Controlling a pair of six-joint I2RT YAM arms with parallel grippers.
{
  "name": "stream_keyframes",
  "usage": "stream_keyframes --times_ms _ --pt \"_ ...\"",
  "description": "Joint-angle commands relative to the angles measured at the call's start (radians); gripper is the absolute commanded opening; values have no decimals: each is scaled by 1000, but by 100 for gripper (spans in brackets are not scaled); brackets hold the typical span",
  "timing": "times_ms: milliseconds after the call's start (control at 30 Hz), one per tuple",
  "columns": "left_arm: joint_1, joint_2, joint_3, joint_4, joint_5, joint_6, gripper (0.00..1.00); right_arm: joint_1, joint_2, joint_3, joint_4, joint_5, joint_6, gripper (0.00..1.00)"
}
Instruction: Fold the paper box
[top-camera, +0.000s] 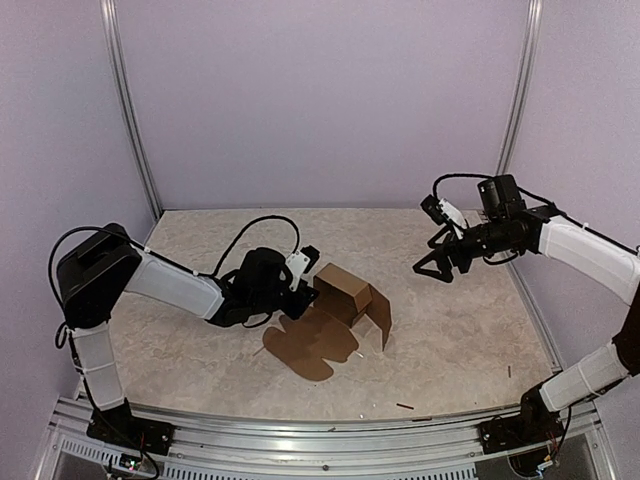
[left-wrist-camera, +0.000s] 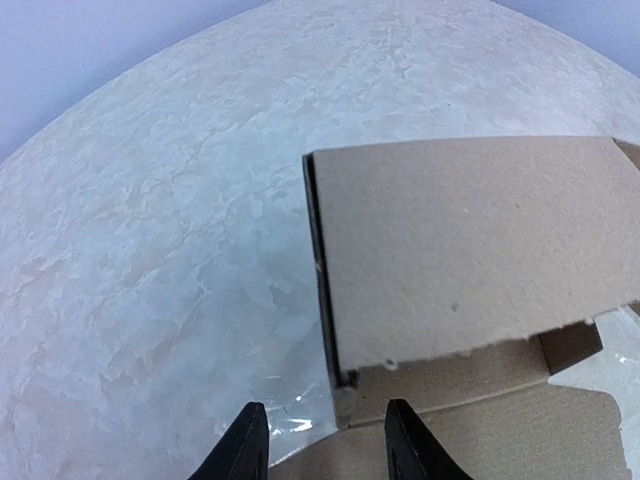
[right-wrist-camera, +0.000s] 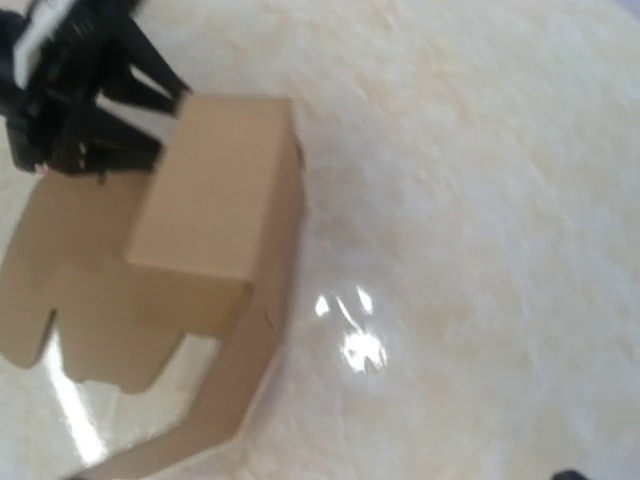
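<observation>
The paper box (top-camera: 345, 292) is brown cardboard, partly raised in the middle of the table. One panel stands up and rounded flaps (top-camera: 310, 348) lie flat toward the near edge. My left gripper (top-camera: 306, 290) sits low against the box's left side. In the left wrist view my left gripper (left-wrist-camera: 325, 445) is open, its fingertips (left-wrist-camera: 245, 445) astride the corner of the paper box (left-wrist-camera: 470, 250) and pinching nothing. My right gripper (top-camera: 432, 272) hangs open in the air, well right of the box. The right wrist view shows the paper box (right-wrist-camera: 215, 200) and the left gripper (right-wrist-camera: 80, 90), with just the tips of its own fingers at the bottom edge.
Small dark scraps (top-camera: 404, 406) lie near the front edge, and another (top-camera: 508, 371) at the right. A metal rail (top-camera: 320, 440) runs along the near edge. Purple walls with upright posts (top-camera: 135, 120) close in the back and sides.
</observation>
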Motion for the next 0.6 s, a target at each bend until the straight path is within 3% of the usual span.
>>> stream_keyframes --times_ms 0,333,567 --pt "47 62 51 29 80 30 37 -55 -4 -48 39 -29 52 100" --pt "93 114 111 36 223 51 19 -64 82 -48 -48 -77 -71 92" --pt "95 117 151 2 249 44 16 -62 163 11 -46 -85 -59 86"
